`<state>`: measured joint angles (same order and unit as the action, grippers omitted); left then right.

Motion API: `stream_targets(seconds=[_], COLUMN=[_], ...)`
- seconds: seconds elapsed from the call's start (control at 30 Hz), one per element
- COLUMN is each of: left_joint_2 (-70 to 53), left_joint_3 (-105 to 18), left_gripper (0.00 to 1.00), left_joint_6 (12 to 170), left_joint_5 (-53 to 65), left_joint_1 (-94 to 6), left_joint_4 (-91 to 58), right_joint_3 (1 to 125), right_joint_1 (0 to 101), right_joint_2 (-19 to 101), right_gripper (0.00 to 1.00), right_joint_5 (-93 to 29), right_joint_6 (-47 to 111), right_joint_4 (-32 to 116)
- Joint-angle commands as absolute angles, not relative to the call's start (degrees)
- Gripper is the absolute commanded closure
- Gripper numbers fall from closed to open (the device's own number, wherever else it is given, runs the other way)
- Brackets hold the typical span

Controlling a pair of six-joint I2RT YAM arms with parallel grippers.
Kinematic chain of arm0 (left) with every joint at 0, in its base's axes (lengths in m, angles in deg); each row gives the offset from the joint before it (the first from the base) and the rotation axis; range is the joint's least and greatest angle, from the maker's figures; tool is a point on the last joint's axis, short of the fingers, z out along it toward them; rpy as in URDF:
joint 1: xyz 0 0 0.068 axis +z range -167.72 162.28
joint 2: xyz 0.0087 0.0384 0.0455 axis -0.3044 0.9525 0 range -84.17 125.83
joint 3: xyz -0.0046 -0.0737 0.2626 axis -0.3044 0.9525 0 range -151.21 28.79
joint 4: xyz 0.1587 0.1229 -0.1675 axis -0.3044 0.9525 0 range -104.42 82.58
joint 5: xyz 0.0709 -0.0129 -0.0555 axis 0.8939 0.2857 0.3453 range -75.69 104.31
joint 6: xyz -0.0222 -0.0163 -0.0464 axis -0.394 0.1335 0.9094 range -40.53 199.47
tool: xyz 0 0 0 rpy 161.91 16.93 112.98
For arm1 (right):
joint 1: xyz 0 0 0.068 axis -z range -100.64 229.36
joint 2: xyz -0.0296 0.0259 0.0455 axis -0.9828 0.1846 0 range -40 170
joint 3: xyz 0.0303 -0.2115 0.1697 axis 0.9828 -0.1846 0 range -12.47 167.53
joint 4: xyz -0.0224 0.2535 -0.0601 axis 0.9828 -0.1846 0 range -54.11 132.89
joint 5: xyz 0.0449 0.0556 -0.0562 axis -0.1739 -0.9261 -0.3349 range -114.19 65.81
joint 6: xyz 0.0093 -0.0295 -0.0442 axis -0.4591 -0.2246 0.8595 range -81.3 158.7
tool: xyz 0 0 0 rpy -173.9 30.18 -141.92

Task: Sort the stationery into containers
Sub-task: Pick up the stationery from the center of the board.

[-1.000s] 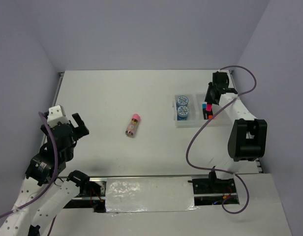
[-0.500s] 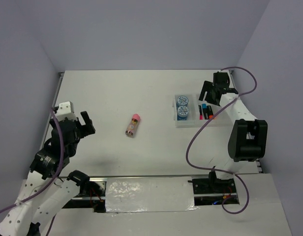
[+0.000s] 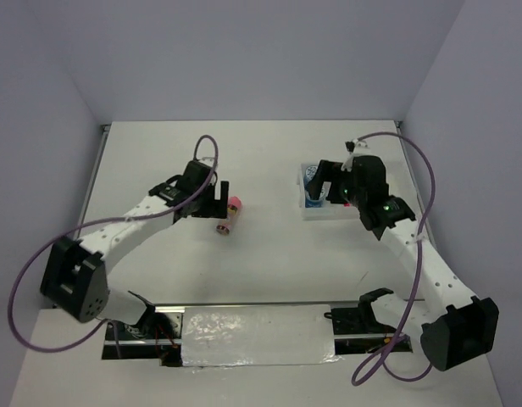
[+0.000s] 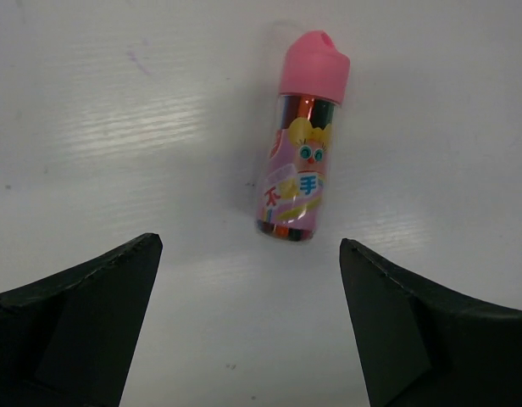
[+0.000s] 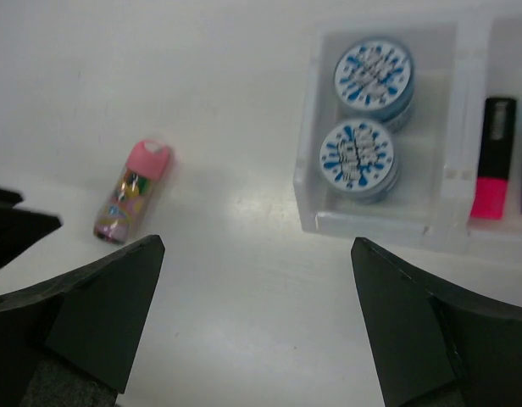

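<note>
- Left hand (image 4: 248, 246): hangs released over the desk (image 4: 117, 127), fingers spread wide, grasping nothing.
- Clear tube of coloured pens or pencils: lies flat on the desk just ahead of the left hand, within the span of the two fingers and nearer the right one; pink cap points away from the hand; touches neither finger.
- Right hand (image 5: 257, 246): also released, fingers wide apart, empty above bare desk.
- Tray (image 5: 308, 170): sits ahead of the right hand and off to its right, near wall close to the right finger's tip in the wrist view.
- Tape rolls (image 5: 358, 158): two blue ones, lying flat one behind the other in the tray compartment nearest the hand's centre line, about touching.
- Pink highlighter (image 5: 493, 161): lies in the next compartment to the right, pink end toward the hand.
- From the right hand, the tube lies ahead and to the left, well apart from the tray.
</note>
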<state>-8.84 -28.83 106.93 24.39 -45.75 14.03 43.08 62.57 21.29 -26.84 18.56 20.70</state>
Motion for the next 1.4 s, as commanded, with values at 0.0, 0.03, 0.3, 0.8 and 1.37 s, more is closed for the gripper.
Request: stream_targets(seconds=[0.0, 0.03, 0.3, 0.8, 1.37], left_joint_2=[-0.69, 2.46, 14.79, 14.9, -13.5], left_joint_3=[-33.16, -33.52, -38.44, -33.53, -4.71], left_gripper=[0.01, 0.01, 0.1, 1.0, 1.0], left_joint_6=[107.86, 107.94, 107.41, 107.77, 126.03], left_joint_5=[22.57, 22.31, 19.14, 14.75, -14.16], left_joint_1=[-46.73, -46.81, -49.36, -52.43, -57.71], left_joint_4=[9.68, 8.71, 7.12, 0.45, -66.41], right_joint_3=[36.33, 35.44, 32.1, 26.3, 16.79], right_joint_1=[62.22, 61.96, 60.82, 60.03, 44.57], right_joint_2=[17.67, 17.22, 13.79, 13.7, 3.15], right_gripper=[0.0, 0.0, 0.0, 0.0, 0.01], right_joint_5=[-35.95, -37.36, -38.25, -47.91, -38.78], right_joint_6=[15.94, 15.85, 18.13, 12.78, -10.08], right_joint_4=[24.95, 25.31, 23.2, 32.25, 56.52])
